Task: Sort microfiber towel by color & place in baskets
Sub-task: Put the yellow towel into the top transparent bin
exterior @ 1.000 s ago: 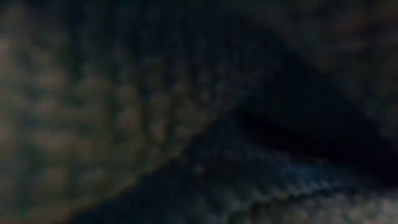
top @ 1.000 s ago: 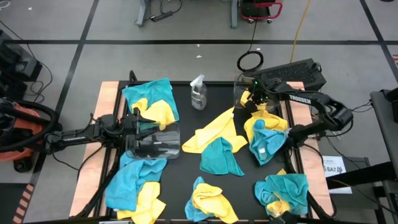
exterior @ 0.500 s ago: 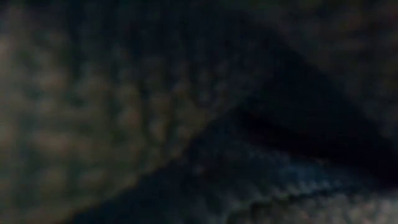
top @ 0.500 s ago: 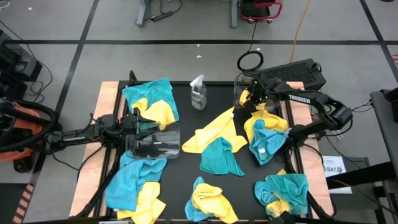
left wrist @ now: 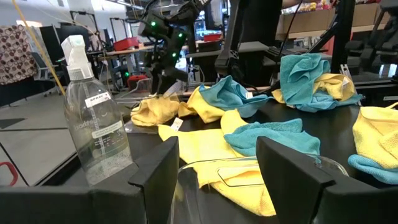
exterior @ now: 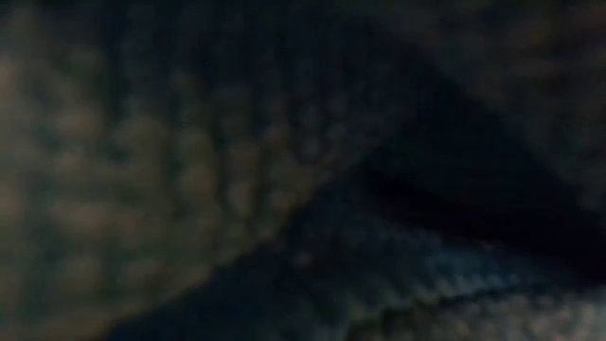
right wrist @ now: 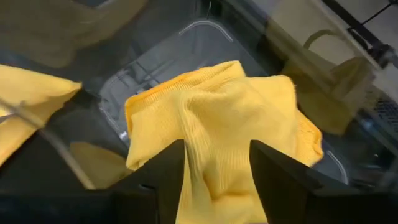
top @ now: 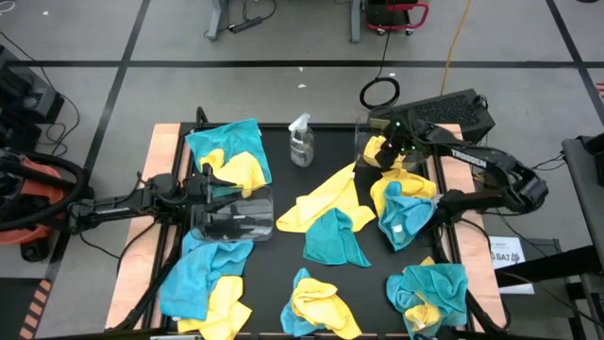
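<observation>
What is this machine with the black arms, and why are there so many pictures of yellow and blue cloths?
It is a robot with two dark arms working at a black table. Its job is sorting soft towels by color into clear bins.

One picture looks straight down from above. One sits at table height, but something covers it, so it is only dark. The other two come from little cameras on each arm's wrist.

Yellow and teal towels lie in heaps all over the table, beside a clear spray bottle.

The right gripper is over a clear bin at the table's far right. A yellow towel sits in that bin, and the fingers stand apart around it. Whether they have let go fully, I cannot tell.

The left gripper waits, open, by the other clear bin.
</observation>
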{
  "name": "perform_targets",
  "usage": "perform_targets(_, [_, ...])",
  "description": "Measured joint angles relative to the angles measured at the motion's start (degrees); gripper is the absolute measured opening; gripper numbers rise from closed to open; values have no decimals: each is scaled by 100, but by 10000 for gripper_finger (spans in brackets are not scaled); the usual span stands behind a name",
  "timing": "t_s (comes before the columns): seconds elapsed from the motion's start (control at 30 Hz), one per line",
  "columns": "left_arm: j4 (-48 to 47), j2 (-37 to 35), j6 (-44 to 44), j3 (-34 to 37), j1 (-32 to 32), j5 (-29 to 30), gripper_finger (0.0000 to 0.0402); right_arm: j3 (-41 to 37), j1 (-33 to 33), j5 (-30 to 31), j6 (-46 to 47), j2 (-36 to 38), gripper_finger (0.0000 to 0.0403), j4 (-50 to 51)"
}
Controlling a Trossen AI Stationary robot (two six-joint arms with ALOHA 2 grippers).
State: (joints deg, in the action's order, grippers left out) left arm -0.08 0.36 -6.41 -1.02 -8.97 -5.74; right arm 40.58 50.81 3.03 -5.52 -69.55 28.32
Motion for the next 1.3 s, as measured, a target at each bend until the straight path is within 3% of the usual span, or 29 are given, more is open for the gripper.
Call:
perform_targets(0.77, [0, 0, 0, 0, 0, 0, 221, 9, -168, -59, 74, 2469, 185, 553])
perform_targets(1.03, [-1, -1, 1, 0, 2, 0, 221, 221, -353, -910, 358, 3023, 185, 159])
perform_targets(1.3, [0, -2, 0, 0, 1, -1, 221, 809, -701, -1195, 598, 3190, 185, 156])
